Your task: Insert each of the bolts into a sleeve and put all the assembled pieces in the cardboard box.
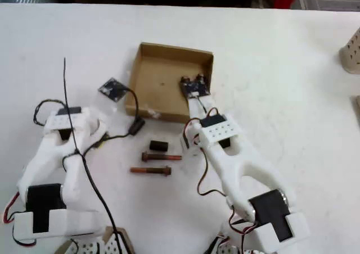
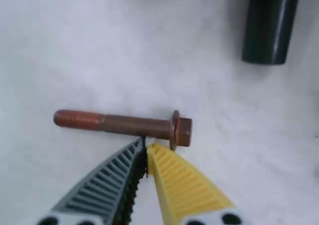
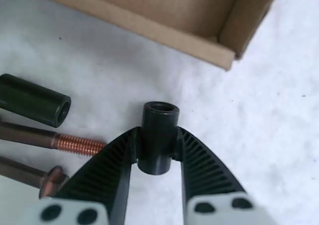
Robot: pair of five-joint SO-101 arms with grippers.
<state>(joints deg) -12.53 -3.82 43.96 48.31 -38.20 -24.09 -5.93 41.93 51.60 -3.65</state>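
Note:
My right gripper [image 3: 157,134] is shut on a black sleeve [image 3: 159,116], held upright just in front of the cardboard box [image 3: 149,27] near its corner. A second black sleeve [image 3: 32,105] lies on its side close by, next to two copper bolts [image 3: 52,140]. From above, that sleeve [image 1: 158,145] and both bolts [image 1: 161,157] [image 1: 151,169] lie between the arms, in front of the box [image 1: 174,50]. The right arm [image 1: 216,131] covers its own gripper. My left gripper [image 2: 146,146] is shut with nothing in it. Its tips are at one bolt's shank [image 2: 119,124] close to the head.
A thin black cable [image 1: 84,158] runs across the left arm [image 1: 70,125]. A small black board [image 1: 114,89] lies left of the box. A beige object [image 1: 351,51] stands at the right edge. Open table spreads to the right of the box.

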